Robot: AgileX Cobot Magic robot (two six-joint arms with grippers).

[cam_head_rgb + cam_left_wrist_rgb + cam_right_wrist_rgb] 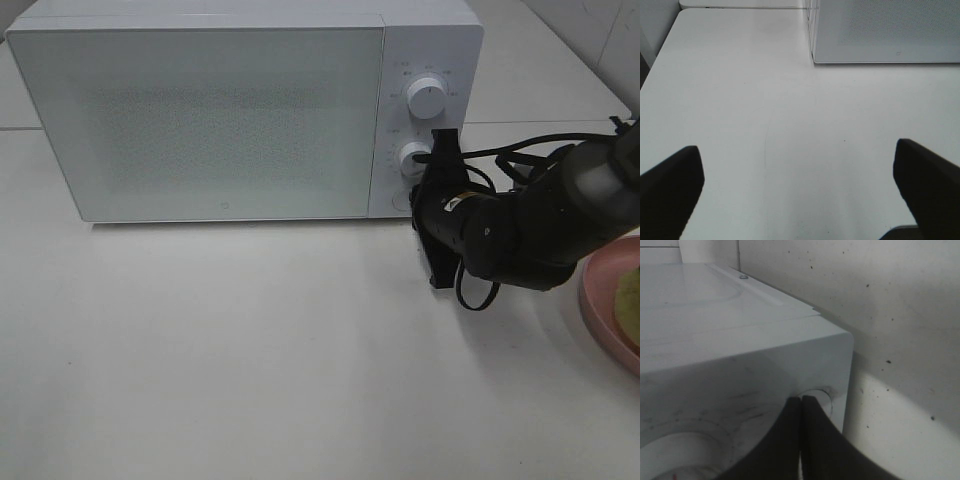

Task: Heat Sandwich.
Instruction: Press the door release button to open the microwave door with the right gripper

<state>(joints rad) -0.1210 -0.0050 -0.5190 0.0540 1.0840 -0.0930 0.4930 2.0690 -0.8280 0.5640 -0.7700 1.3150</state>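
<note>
The white microwave point(220, 120) stands at the back of the table with its door closed. My right gripper point(418, 196) is shut, fingertips against the control panel's lower right corner, just below the lower knob point(412, 157). The right wrist view shows the shut fingers point(801, 440) meeting at a round button point(816, 392) on the panel. At the right edge, a pink plate point(600, 300) carries a yellow-green piece of the sandwich point(630, 298), mostly cut off by the frame. In the left wrist view my left gripper point(800, 192) is open above bare table, holding nothing.
An upper knob point(427, 98) sits above the lower one. Black cables point(520, 160) trail behind the right arm. The white table point(250, 350) stretches in front of the microwave. A tiled wall stands close behind and to the right of it.
</note>
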